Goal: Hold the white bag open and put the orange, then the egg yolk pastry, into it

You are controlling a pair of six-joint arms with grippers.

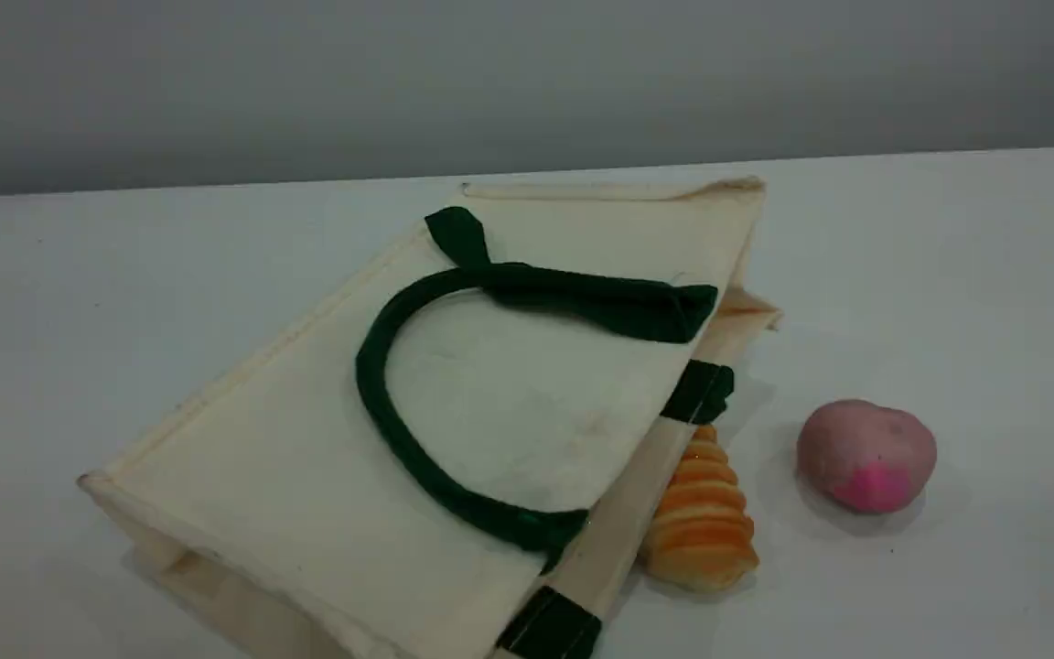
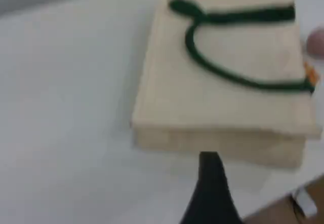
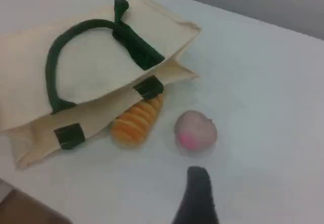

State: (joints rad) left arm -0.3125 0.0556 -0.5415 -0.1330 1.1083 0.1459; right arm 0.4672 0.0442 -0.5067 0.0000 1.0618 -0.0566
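1. Cream-white canvas: the white bag [image 1: 307, 476] lies flat on the table [image 1: 948, 275], filling the middle of the scene view. Its mouth edge runs along the 3 to 5 o'clock side and is collapsed.
2. Its dark green handle [image 1: 371, 394] is folded back in a loop onto the top panel. A green tab [image 1: 699, 392] sits on the mouth edge.
3. A ribbed orange-striped loaf [image 1: 701, 522] lies against the mouth edge at the bag's 4 o'clock, its narrow end tucked under by the tab.
4. A pink lump [image 1: 865, 453] sits at the loaf's 2 o'clock, apart from it.
5. The left gripper [image 2: 211, 188] shows a single dark fingertip above the table, with the bag's closed end at its 12 o'clock. I cannot tell whether it is released or clenched.
6. The right gripper [image 3: 197, 193] is released and grasps nothing. It hangs over bare table, the pink lump at its 12 o'clock.
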